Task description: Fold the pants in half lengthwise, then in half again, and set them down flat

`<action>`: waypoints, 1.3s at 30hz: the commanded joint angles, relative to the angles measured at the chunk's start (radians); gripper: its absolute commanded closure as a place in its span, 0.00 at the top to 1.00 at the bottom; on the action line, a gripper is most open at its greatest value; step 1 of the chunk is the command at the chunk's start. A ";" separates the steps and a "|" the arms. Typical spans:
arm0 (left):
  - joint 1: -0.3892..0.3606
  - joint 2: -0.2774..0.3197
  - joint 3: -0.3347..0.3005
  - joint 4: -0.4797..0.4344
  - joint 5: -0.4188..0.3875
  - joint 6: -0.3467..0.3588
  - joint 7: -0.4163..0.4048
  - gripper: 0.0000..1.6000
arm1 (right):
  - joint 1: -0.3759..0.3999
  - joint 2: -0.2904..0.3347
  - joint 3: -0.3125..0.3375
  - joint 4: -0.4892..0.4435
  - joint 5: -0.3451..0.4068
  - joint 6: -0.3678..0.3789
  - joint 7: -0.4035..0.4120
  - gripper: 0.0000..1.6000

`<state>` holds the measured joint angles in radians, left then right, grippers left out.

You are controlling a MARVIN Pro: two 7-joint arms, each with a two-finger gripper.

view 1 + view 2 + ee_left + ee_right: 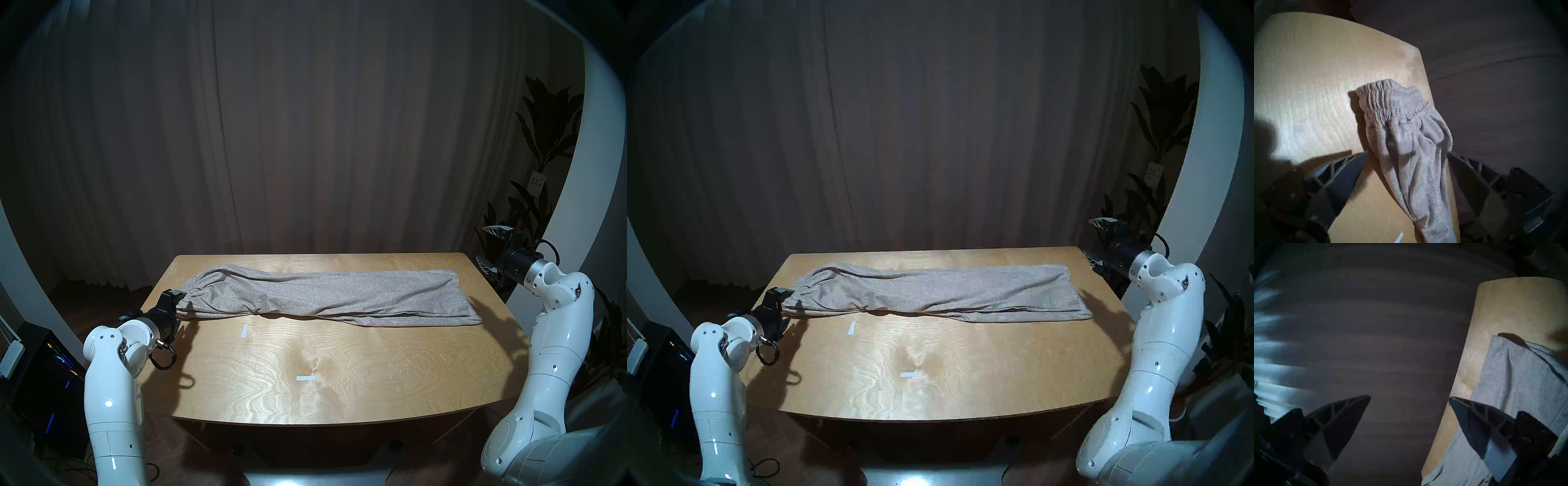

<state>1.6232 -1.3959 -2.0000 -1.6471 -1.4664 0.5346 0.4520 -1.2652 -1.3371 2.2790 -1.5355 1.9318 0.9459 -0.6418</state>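
Grey knit pants (325, 295), waistband end partly behind left tool (177, 307).

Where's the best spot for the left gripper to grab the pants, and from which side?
Probably the gathered waistband end of the pants, approached from the table's left edge. That end lies bunched and raised near the edge, and the open left gripper already straddles it there. The right gripper is open, clear of the table.

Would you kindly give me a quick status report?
Both grippers open: left gripper at the waistband, right gripper clear. Pants folded lengthwise on table. Nothing in the way.
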 commanded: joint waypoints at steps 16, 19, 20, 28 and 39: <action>-0.059 0.017 -0.002 0.205 0.075 -0.160 -0.308 1.00 | -0.127 0.078 -0.025 -0.072 0.298 0.014 -0.067 1.00; -0.076 0.029 0.002 0.236 0.076 -0.154 -0.323 1.00 | -0.130 0.084 -0.027 -0.071 0.314 0.014 -0.077 1.00; -0.080 0.035 0.008 0.243 0.087 -0.159 -0.327 1.00 | -0.130 0.085 -0.028 -0.072 0.317 0.014 -0.079 1.00; -0.113 0.089 0.057 0.284 0.108 -0.099 -0.335 1.00 | -0.136 0.090 -0.025 -0.079 0.319 0.014 -0.083 1.00; -0.180 0.098 0.104 0.320 0.126 -0.041 -0.199 1.00 | -0.139 0.087 -0.020 -0.084 0.304 0.014 -0.063 1.00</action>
<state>1.4891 -1.3022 -1.9255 -1.3498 -1.3475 0.4671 0.1946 -1.4099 -1.2570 2.2562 -1.5963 2.2368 0.9601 -0.7307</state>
